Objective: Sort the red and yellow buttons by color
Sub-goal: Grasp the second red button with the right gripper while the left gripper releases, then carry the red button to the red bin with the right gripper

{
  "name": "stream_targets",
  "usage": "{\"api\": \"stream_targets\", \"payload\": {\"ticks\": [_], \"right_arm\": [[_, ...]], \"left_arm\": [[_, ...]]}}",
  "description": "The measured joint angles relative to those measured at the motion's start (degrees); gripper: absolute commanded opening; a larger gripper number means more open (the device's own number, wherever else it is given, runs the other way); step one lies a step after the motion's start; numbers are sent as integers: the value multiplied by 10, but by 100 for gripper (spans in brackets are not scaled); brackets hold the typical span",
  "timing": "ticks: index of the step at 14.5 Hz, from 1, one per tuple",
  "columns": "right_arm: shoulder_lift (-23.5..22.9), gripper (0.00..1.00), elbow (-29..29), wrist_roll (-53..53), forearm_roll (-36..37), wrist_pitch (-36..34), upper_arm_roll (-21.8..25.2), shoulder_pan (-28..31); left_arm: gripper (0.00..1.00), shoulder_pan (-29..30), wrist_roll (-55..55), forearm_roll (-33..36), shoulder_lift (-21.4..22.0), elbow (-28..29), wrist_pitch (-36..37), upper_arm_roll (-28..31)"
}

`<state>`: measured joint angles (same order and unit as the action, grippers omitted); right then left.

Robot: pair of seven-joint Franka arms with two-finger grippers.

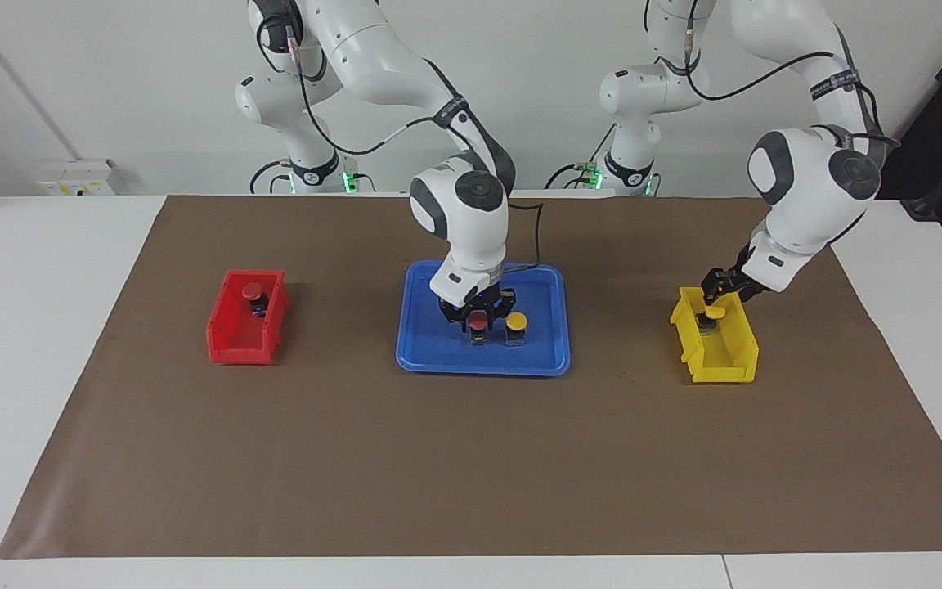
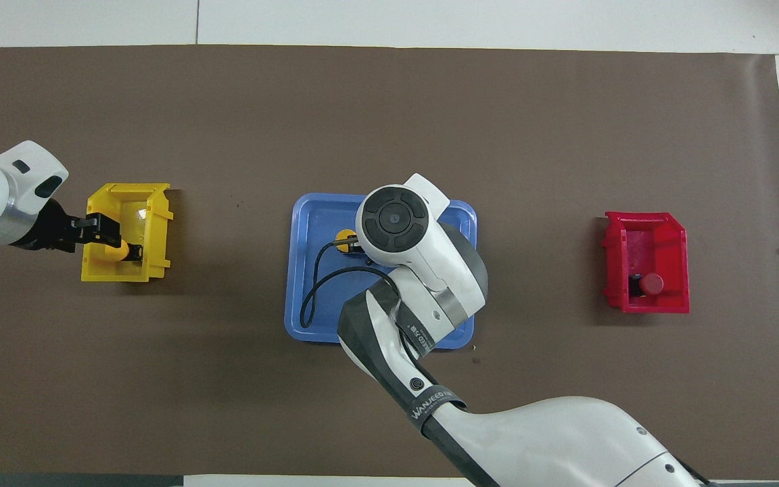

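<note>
1. At the right arm's end of the surface stands the red bin point(image 1: 226, 348). One red button point(image 1: 252, 290) lies inside it, in the part nearer to the robots. I judge this button as sorted.
2. In the middle is the blue tray point(image 1: 479, 366). On it stand a second red button point(image 1: 479, 321) and, just beside it toward the left arm's end, a yellow button point(image 1: 516, 321). These two are not yet sorted.
3. The right hand point(image 1: 477, 314) is low over the tray, directly at the red button there. I cannot tell how far it is open, or whether it already grips the button.
4. At the left arm's end stands the yellow bin point(image 1: 724, 376). The other yellow button point(image 1: 715, 312) lies inside, in the end nearer to the robots, so it looks sorted as well.
5. The left hand point(image 1: 715, 291) hangs over that end of the yellow bin, apart from the button below it. Its fingers look parted and they hold nothing.
6. My judgement: about half of the task is done. One red button and one yellow button are left on the tray.
7. In the overhead view the right arm covers its own hand and the red button on the tray; most of the tray's yellow button shows there. The black bases of the buttons are hard to make out.
</note>
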<state>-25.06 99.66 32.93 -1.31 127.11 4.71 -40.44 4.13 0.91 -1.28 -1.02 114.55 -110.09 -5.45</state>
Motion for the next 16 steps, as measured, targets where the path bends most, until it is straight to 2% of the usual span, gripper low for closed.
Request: {"api": "stream_targets", "payload": {"ticks": [2,5,7,9,11,14,16], "right_arm": [[1,14,1,3,-8,0,0,0],[11,14,-2,2,-8,0,4,6],[33,14,-5,-22,-8,-15,7,30],[73,14,-6,-87,-8,-69,9,80],[121,14,0,-164,-8,-136,10,145],[181,15,27,-277,-8,-204,11,239],[201,15,42,-328,-8,-226,11,288]], "left_arm": [[100,-20,2,0,4,-28,14,-4],[100,-105,76,0,4,-33,3,-9],[100,-143,115,-2,4,-32,-3,-12],[100,-170,162,-13,3,-24,-33,-14],[100,-221,238,-16,-7,-8,-94,-15],[100,-291,300,-16,-39,-7,-147,-16],[97,-316,325,-16,-67,-14,-169,-16]]}}
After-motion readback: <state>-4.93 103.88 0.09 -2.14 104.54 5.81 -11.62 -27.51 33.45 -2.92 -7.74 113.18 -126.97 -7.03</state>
